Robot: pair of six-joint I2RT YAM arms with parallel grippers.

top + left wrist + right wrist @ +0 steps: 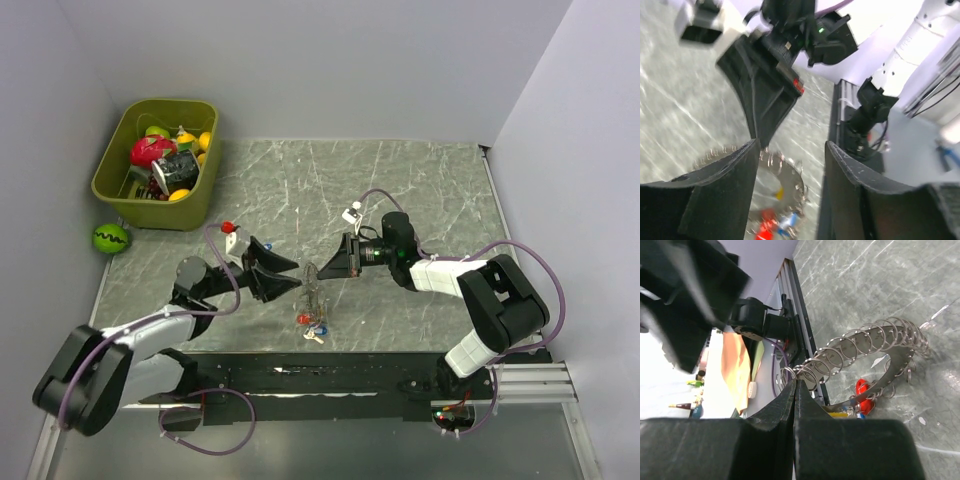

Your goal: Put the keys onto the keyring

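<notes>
Step in hand (judged): taking hold of the keyring while one arm steadies it.

Tool state:
- Right gripper is clenched, jaws fully together. It pinches one end of the keyring, a curved band strung with many small wire rings. The rest arcs away from the tips, out over the table.
- Left gripper faces it from the other side of the keyring, jaws apart with nothing between them. One fingertip sits just beside the keyring. Contact can't be resolved because the wrist view is blurred.
- Keys, with red, blue and yellow tags, are bunched just beside the keyring on the arm-base side. I cannot tell whether any already hang from it.

To do well:
- Hold the right pinch firm so the keyring does not swing.
- The left should take hold of the keyring beside the right's pinch.
</notes>
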